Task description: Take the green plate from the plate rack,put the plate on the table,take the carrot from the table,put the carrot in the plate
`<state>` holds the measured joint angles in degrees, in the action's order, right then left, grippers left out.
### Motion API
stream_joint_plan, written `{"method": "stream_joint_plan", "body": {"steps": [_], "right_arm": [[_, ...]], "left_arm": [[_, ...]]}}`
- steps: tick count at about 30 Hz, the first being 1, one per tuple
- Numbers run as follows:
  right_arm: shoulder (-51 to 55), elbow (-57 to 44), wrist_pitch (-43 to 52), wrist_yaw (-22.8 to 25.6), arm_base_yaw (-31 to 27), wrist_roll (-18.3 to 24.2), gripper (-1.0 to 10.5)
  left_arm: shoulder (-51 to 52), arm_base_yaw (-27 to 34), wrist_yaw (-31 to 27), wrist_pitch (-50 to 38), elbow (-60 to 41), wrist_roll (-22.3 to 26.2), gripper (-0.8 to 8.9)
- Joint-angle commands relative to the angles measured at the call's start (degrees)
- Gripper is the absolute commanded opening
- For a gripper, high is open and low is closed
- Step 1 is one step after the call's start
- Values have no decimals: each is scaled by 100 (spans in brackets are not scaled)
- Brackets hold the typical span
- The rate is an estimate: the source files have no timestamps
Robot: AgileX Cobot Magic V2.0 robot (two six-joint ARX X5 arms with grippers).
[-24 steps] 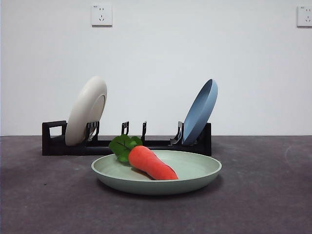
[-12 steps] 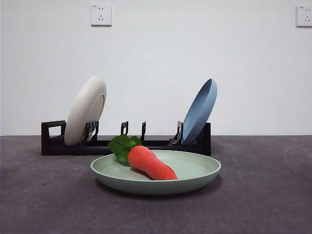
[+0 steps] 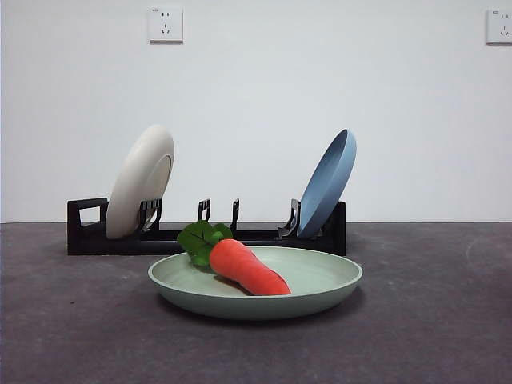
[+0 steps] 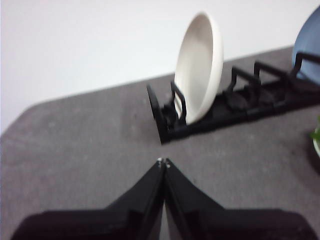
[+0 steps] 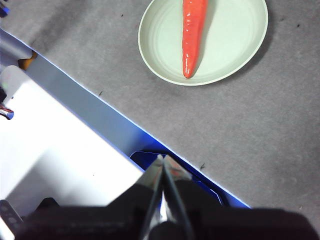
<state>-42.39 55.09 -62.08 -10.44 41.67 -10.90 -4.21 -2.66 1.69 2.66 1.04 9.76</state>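
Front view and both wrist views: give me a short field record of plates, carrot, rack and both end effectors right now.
green plate: round pale sage-green matte plate, flat on the dark grey table
carrot: orange-red toy carrot lying in green plate, leaves toward rack
rack: long black plastic plate rack, behind green plate
rack contents: cream-white plate, blue plate, at opposite ends
left end effector: shut, empty, near the rack's cream-plate end
right end effector: shut, empty, away from plate

Plain white wall (image 3: 256,104) behind, evenly lit, no shadows of note. Two white wall sockets high up: one (image 3: 166,24) upper left, one (image 3: 499,26) cut by the right edge. Wall meets the dark grey surface in a straight level line. Right wrist view: a white panel (image 5: 55,155) with a blue edge strip (image 5: 100,117).
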Motion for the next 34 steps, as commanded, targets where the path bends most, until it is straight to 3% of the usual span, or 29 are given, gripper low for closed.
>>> {"method": "stream_joint_plan", "body": {"steps": [1,5,10,31,34], "right_arm": [[9,-26,20,9,13,28,6],[9,-26,20,9,13,28,6],[9,-26,20,9,13,28,6],[9,-26,20,9,13,28,6],[122,-26,184,302,-142,516,5]], "left_arm": [[92,66,33,280,-81,-105,-3],[273,149,39,813,-81,-168,-3],[411,201,144,793,-81,-446,-3],[409,201,151,767,-79,-444,-3],[409,201,151,765,-81,-446,-3]]}}
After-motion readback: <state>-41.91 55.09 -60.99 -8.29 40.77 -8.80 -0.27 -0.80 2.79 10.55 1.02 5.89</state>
